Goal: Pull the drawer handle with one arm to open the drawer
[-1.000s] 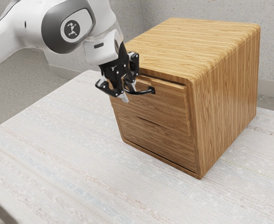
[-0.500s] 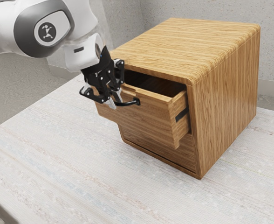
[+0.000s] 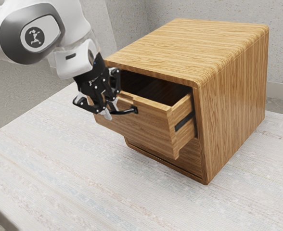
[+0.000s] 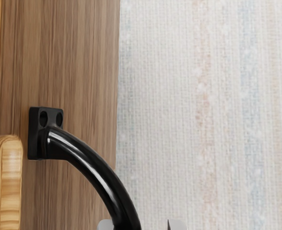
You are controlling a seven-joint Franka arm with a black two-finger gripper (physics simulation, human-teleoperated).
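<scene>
Drawer (image 3: 146,122) has slid further out of the cabinet (image 3: 218,72) vs 0.5 s ago, abt halfway now. Its black handle (image 4: 98,177) looks hard and smooth, maybe slippy, so hold it mid-bar. The gripper (image 3: 105,103) is at it, but I can't tell if it's squeezing. Table (image 3: 59,168) below.

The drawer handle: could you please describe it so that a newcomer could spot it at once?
On the table stands a wooden cabinet, its top drawer pulled out. The handle is on that drawer's front, where the gripper is. It is a glossy black curved bar standing off the wood, unlike the straight dark rail on the drawer's side.
</scene>
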